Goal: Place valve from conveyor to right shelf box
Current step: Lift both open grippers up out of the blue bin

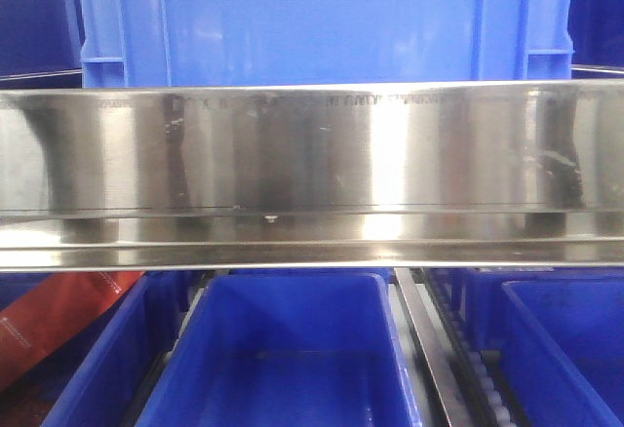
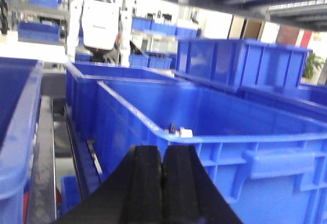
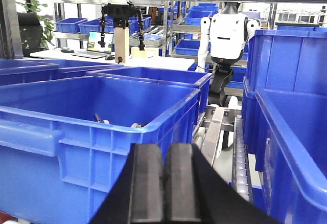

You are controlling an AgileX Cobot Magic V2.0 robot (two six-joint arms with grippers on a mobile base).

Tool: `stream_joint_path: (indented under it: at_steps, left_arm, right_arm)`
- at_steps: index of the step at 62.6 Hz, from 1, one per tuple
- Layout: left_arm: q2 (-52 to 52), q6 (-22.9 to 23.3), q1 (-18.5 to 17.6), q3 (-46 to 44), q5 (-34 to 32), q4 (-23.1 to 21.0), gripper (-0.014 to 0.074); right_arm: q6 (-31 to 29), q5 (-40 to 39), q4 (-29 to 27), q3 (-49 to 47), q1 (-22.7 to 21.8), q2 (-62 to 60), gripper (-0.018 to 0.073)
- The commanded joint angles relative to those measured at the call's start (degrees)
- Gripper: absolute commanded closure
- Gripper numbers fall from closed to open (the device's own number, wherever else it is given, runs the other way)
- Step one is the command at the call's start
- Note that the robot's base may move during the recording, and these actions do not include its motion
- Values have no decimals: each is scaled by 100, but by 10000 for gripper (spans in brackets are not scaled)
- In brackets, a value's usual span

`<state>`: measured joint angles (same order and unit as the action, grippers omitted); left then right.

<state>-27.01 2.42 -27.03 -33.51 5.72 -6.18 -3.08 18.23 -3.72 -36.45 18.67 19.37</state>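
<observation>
Fingers pressed pad to pad on both my grippers, nothing between them: the left gripper (image 2: 163,183) shows two black pads meeting along a thin seam, and the right gripper (image 3: 164,185) looks the same, so I judge both arms to be carrying nothing and parked in a tucked pose among the shelf bins. From the left wrist I look across the rim of a blue box (image 2: 214,132), where a small pale metal piece (image 2: 179,131) sits just over the near edge; whether it is a valve I cannot tell, it is too small. From the right wrist, another blue bin (image 3: 97,121) stands just ahead and to one side of my closed pads, with a few pale metal parts (image 3: 102,119) barely showing above its near wall, again too hidden to name. Beside that bin a roller track (image 3: 237,147) runs back between the boxes, toward a white robot (image 3: 228,32) standing in the aisle. The front view is filled by a polished steel shelf rail (image 1: 312,154), with a blue crate (image 1: 322,18) above it and an open blue bin (image 1: 283,349) below, which appears to hold nothing. Neither the conveyor nor any valve on it shows in any view, so I judge the pick has yet to start; with both sets of pads shut, whichever arm goes must open before it can take hold.
</observation>
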Motion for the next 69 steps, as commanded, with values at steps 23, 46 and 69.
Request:
stream_joint_path:
  at_steps: [23,46,69]
  left_arm:
    - [52,19,13,16,-125,-6,708]
    - [52,19,13,16,-125,-6,708]
    - [55,19,13,16,-132,-6,708]
  right_arm:
    - [-1,-55,60,14,-28,-21,727]
    - [656,-388,803,1655,-431,-1215,727]
    - [656,-1305,71,3260,-1514,-1937,727]
